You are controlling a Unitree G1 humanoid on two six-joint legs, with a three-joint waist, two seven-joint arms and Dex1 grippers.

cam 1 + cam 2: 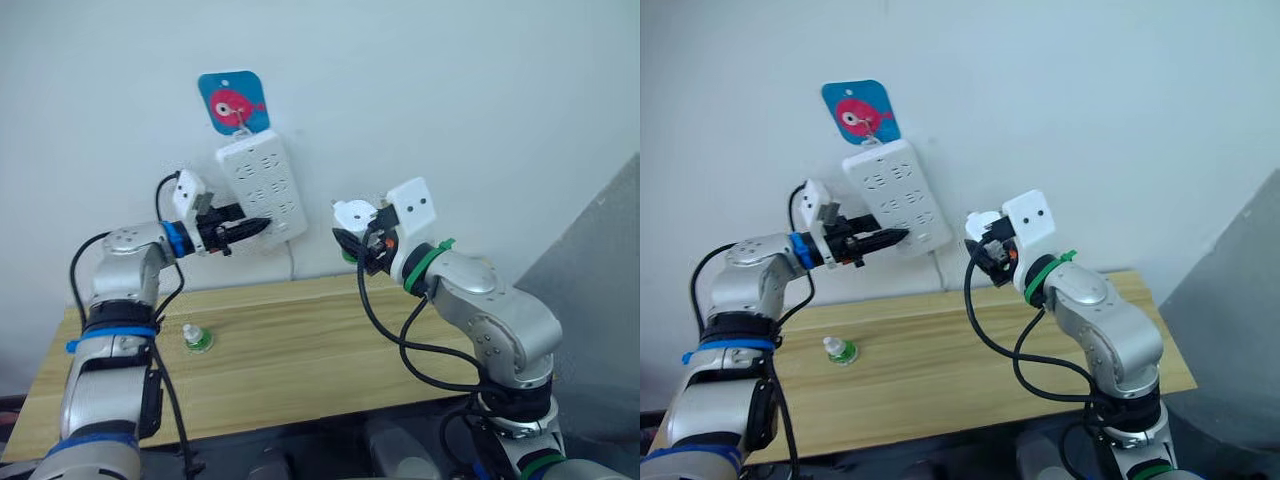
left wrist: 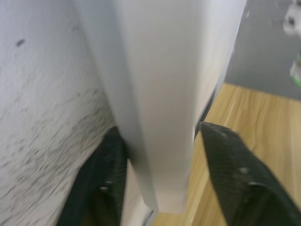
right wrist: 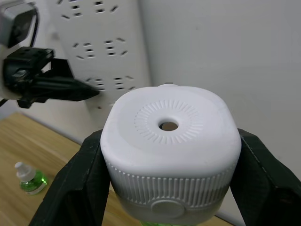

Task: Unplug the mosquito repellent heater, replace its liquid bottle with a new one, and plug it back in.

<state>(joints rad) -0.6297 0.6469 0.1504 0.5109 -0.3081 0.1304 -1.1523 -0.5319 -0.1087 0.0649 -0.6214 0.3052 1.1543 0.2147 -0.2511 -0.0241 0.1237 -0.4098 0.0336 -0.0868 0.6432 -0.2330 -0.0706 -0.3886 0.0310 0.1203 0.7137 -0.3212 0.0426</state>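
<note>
**A:** Why is the right gripper (image 1: 358,232) carrying the mosquito repellent heater (image 3: 168,150) up in the air like that?

**B:** I'd judge it is between the socket and the surface. The jaws are shut on the heater's two sides, vented top towards the wrist camera, and the unit hangs just to the right of the power strip (image 1: 262,190), clear of it and not plugged in. Held that way, its back could be turned to the strip's sockets.

**A:** And the left gripper (image 1: 254,227)?

**B:** It sits at the strip's lower edge. In the left wrist view its two black fingers (image 2: 235,179) straddle the strip's white body, one on each side, spread about as wide as the strip is thick. Whether they press on it I cannot tell. My guess is it steadies the strip, since that hangs loosely from a hook under the blue fish tag (image 1: 233,101) and would swing when a plug is pushed or pulled.

**A:** What about the liquid?

**B:** A small bottle (image 1: 196,338) with green liquid and a white cap stands upright on the wooden surface (image 1: 330,350), below and to the left of the strip, well apart from both grippers. A sliver of green shows beneath the heater, so a bottle seems to be fitted there. Which of the two is new I cannot say.
</note>
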